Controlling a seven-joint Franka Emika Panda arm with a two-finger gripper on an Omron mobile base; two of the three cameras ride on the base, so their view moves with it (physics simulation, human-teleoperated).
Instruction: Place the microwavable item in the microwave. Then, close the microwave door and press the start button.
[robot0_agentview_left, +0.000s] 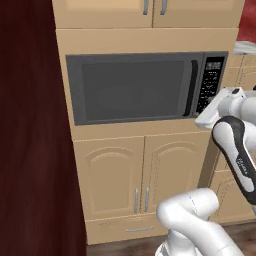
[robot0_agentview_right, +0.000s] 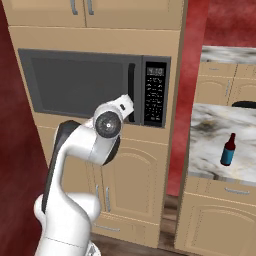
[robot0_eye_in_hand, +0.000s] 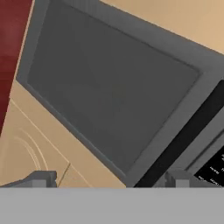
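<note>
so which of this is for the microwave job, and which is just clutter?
Job:
- microwave
- microwave door, shut, bar handle
- gripper, open, empty, facing the door

Clutter:
- brown bottle on the marble counter
- cabinets above and below the microwave

Light tan wood cabinets (robot0_agentview_left: 140, 180) are taking up most of the room here, arched panel doors with slim metal handles, plus a drawer (robot0_agentview_left: 131, 229) sitting at the bottom. More cabinet doors (robot0_agentview_right: 85, 12) are running across the top. Deep red walls (robot0_agentview_left: 30, 125) are framing the tall unit on both sides. Off to the right a marble-looking counter (robot0_agentview_right: 210, 145) is sitting over more tan cabinets (robot0_agentview_right: 215, 225). Dark wood floor (robot0_agentview_left: 235, 235) is showing down low. Lighting is looking flat and even.
</note>
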